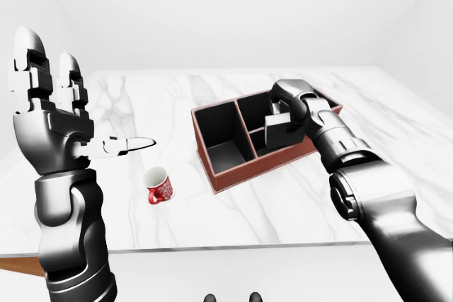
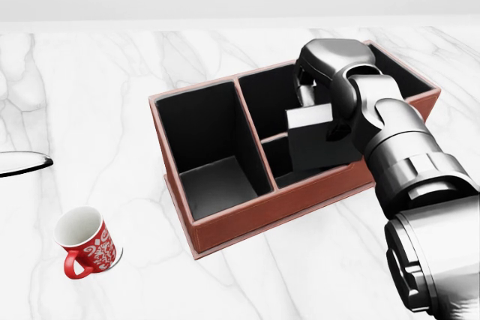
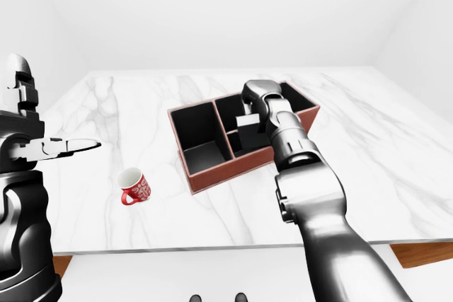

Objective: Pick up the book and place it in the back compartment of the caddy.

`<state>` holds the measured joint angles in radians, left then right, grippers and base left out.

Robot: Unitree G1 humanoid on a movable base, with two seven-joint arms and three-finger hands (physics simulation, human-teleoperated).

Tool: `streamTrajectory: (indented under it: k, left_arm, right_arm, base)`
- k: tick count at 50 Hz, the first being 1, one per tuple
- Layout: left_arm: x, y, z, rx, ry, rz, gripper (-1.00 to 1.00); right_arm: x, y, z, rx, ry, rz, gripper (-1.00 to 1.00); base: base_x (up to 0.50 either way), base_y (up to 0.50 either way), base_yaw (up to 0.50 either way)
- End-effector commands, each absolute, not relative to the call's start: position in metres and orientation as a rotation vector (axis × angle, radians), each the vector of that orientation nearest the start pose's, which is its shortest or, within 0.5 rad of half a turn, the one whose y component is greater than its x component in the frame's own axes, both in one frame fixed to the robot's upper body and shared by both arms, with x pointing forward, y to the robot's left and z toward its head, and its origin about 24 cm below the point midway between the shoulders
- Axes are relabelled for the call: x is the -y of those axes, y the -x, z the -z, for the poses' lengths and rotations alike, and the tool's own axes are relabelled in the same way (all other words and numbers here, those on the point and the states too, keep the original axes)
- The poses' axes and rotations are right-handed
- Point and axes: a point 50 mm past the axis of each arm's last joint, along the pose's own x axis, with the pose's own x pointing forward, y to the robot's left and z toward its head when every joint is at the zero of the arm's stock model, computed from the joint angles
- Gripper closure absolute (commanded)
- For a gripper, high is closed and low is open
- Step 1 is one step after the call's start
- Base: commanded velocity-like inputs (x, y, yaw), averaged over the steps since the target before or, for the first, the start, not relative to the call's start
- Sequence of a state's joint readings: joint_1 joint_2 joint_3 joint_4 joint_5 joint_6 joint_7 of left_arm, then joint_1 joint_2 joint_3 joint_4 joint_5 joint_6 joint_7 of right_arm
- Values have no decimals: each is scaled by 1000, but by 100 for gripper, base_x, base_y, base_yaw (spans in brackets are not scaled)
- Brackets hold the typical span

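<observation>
The red-brown caddy [image 2: 225, 222] with black compartments lies mid-table in the head view. My right hand [image 2: 319, 114] is shut on the dark grey book [image 2: 319, 144], gripping its top edge. The book stands tilted inside the caddy's middle section, over the divider between the upper and lower middle compartments. Its lower edge is in view. My forearm covers the caddy's right part. My left hand [image 1: 71, 114] is raised at the left of the left-eye view, open and holding nothing, far from the caddy.
A red mug with a white pattern [image 2: 86, 243] stands on the white marble table [image 2: 90, 95], left of and below the caddy. The thin black shape [image 2: 22, 163] at the head view's left edge is my own left hand. The table's near edge [image 1: 212, 249] runs across the left-eye view.
</observation>
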<state>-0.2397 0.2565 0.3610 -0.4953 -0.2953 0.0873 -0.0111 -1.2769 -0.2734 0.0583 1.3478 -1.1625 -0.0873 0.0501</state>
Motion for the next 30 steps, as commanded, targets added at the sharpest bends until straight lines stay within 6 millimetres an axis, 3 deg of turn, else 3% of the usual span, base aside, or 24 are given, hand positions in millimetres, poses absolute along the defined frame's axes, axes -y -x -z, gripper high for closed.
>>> streamTrajectory:
  k: [1, 18, 30]
  left_arm:
    - [-231, -237, -224, 712, -7, -137, -100]
    - [-231, -238, -223, 712, -8, -136, -100]
    - [-231, -237, -225, 717, -8, -137, -100]
  right_arm:
    - [153, -430, -183, 4, 1500, -114, 100]
    - [152, -429, -176, 20, 1507, -100, 100]
    - [147, -430, -185, 50, 1456, -82, 100]
  base:
    - [0, 0, 0]
    - [0, 0, 0]
    - [0, 0, 0]
